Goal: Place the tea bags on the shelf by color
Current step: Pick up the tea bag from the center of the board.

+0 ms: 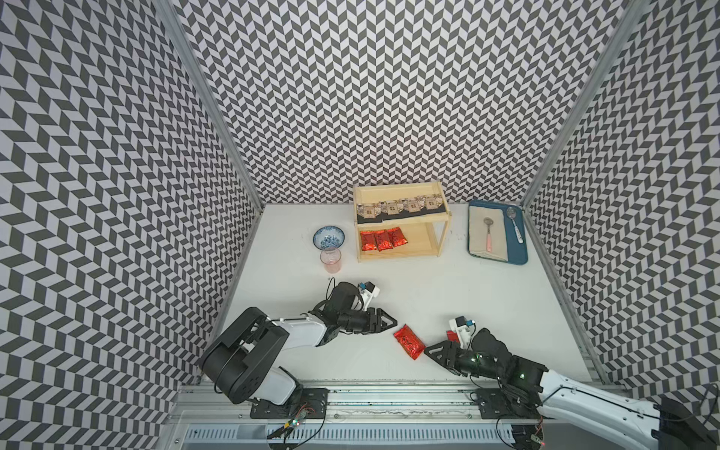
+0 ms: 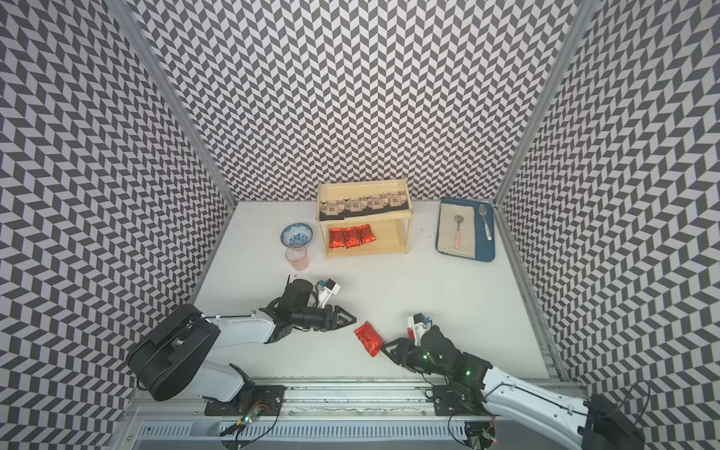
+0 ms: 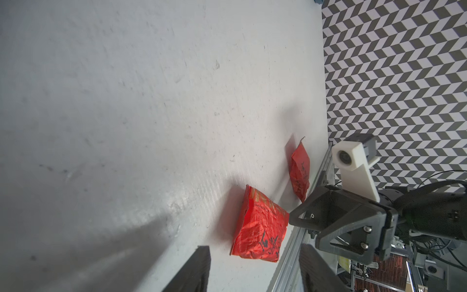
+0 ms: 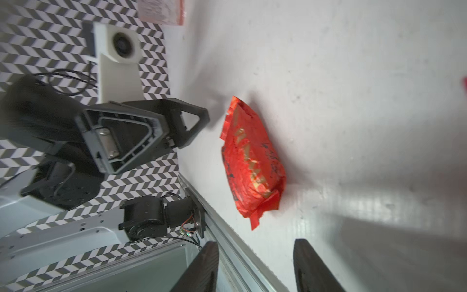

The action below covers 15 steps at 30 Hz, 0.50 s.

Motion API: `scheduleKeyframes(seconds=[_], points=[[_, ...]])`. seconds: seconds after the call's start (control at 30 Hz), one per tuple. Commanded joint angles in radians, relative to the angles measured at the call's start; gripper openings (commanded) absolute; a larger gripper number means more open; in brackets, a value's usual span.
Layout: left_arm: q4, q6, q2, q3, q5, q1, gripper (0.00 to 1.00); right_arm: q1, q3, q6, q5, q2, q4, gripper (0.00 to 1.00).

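At six o'clock of the shelf (image 1: 403, 255), a red tea bag (image 1: 409, 342) is flanked by the left gripper (image 1: 389, 322) and right gripper (image 1: 430, 352), both spread and empty. A collision is risked if both are driven in.

The surface (image 1: 428, 288) in front of the far shelf (image 1: 401, 255) is free across its middle. A bowl (image 1: 328, 237) and a pink cup (image 1: 331, 260) block the shelf's left side; a blue tray (image 1: 520, 257) occupies the far right. Three red pouches (image 1: 383, 239) fill the lower tier's left half; its right half is free. One red pouch (image 1: 408, 342) lies between the left pincer (image 1: 391, 322) and right pincer (image 1: 430, 352), just beside both.
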Motion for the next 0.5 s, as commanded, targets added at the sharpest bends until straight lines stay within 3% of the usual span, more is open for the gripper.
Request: scheduleKeyframes(seconds=[0.0,0.17,0.23,0.47], points=[[-0.011,0.02,-0.021,-0.009,-0.012,-0.002,0.59,-0.006,0.001,-0.019,-0.041,0.087,0.128,0.5],[-0.031,0.04,-0.019,-0.009,-0.014,-0.002,0.58,-0.008,-0.006,0.006,-0.055,0.186,0.248,0.47],[-0.028,0.047,-0.021,-0.011,-0.011,-0.002,0.5,-0.008,-0.019,0.019,-0.047,0.207,0.307,0.46],[-0.017,0.048,-0.025,-0.019,-0.012,-0.002,0.49,-0.026,-0.003,0.006,-0.048,0.262,0.367,0.37]])
